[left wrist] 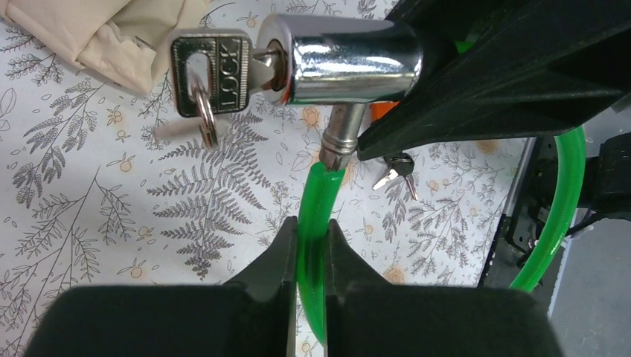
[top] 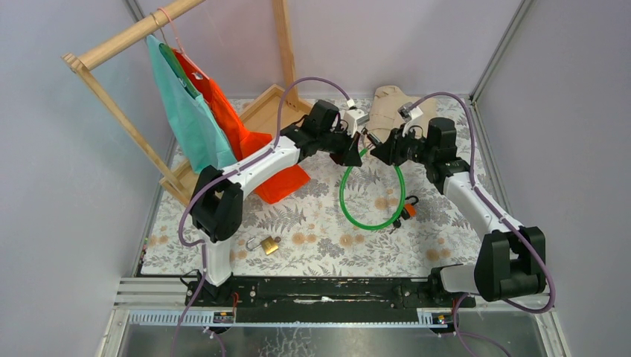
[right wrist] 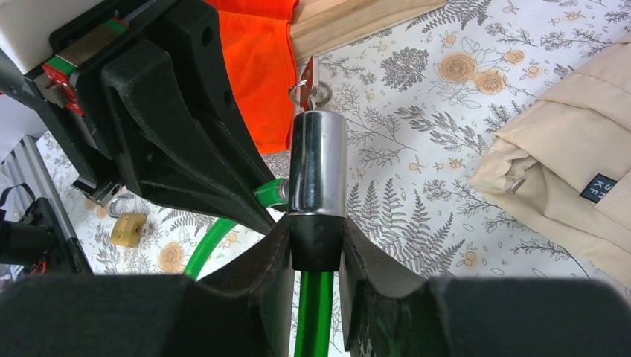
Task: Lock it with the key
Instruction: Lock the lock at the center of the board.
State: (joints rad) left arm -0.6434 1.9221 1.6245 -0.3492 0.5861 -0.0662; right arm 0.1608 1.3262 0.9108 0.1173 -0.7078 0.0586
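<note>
Nearest the arm bases, at about 7 o'clock on the floral table, a brass padlock lies alone. Farther in, a green cable hangs as a loop whose lowest part is clear of the cloth. At the loop's 4 o'clock a bunch of spare keys lies just beside it with a small orange piece.

Both grippers meet at the loop's 12 o'clock. The left gripper has its fingers closed tight on the green cable just below the metal pin that enters the lock. The right gripper is clamped around the black collar at the base of the chrome lock cylinder, holding it off the table.

The cylinder's keyhole holds the key. Its blade is inside the lock and its head sticks out toward 9 o'clock in the left wrist view, with a split ring hanging from it.

Beyond the grippers, at 12 o'clock, lies a folded beige garment. At 10 o'clock a wooden rack carries a teal cloth and an orange cloth.
</note>
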